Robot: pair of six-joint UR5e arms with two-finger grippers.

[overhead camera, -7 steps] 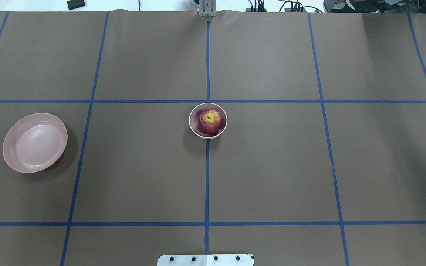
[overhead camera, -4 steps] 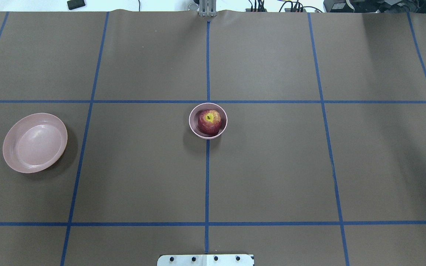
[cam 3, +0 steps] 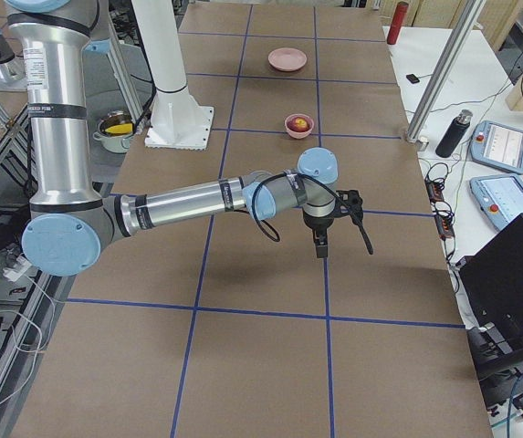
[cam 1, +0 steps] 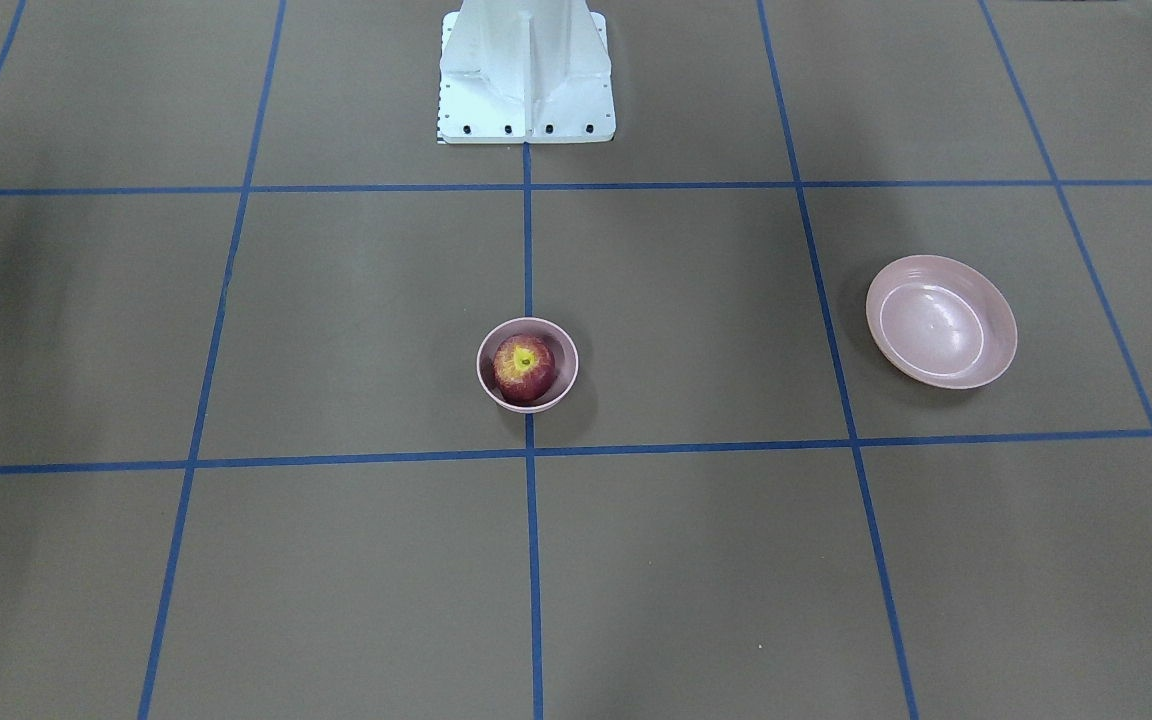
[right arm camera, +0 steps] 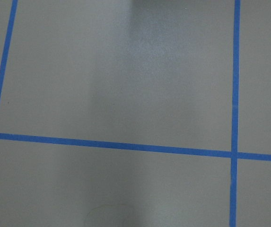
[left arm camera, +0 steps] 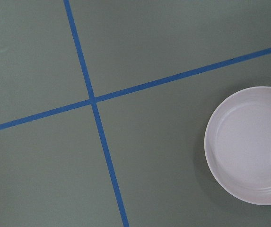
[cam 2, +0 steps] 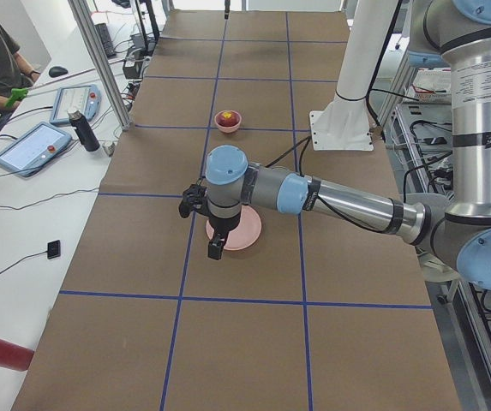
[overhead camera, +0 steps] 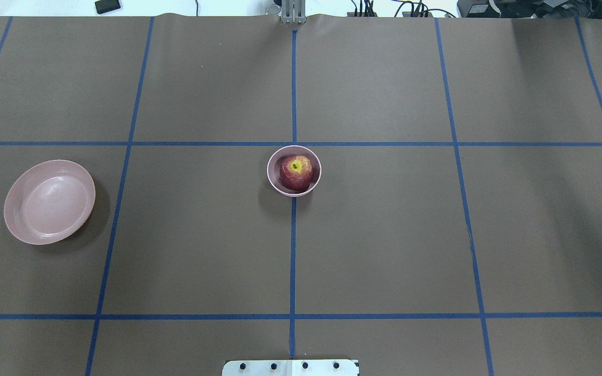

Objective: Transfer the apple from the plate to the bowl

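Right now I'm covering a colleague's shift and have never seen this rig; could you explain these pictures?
This is a two-armed robot at a brown table gridded with blue tape. Two pictures look down on it, one from behind the robot, one facing it. Two are taken from the table's ends and show the left gripper in front of the plate and the right gripper hanging over bare table. Two come from wrist cameras. The apple sits in the bowl mid-table; the plate, off to the robot's left, is empty. Neither gripper seems to hold anything.
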